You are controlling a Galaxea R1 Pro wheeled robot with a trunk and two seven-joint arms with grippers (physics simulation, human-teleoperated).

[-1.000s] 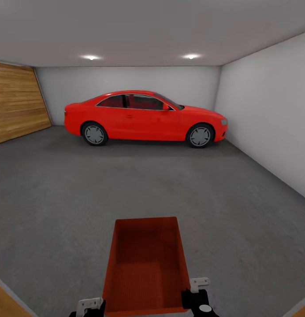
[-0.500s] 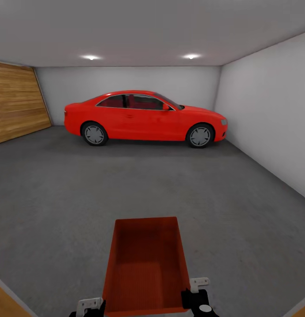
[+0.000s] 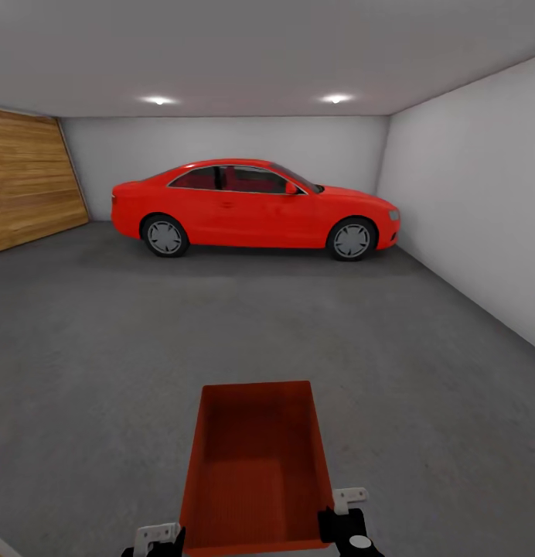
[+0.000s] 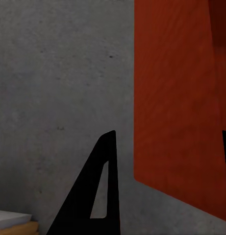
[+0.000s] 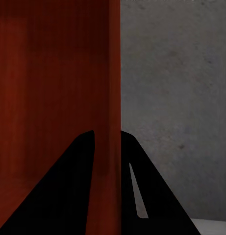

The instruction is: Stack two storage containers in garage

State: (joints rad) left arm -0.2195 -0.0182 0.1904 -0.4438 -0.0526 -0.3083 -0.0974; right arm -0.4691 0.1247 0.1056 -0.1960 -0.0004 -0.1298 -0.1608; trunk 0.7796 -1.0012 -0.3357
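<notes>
1. Storage container, open top up, is held out low ahead of the robot above the floor: right gripper clamps one side wall, left gripper sits by the other, grip unclear.
2. Beyond it stands the car: inside the garage, container not yet down, no second container visible.

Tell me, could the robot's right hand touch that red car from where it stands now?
Probably not. The right hand is clamped on the wall of the orange bin, and the red car is parked at the far wall, across a wide stretch of grey floor. The robot would need to roll closer.
</notes>
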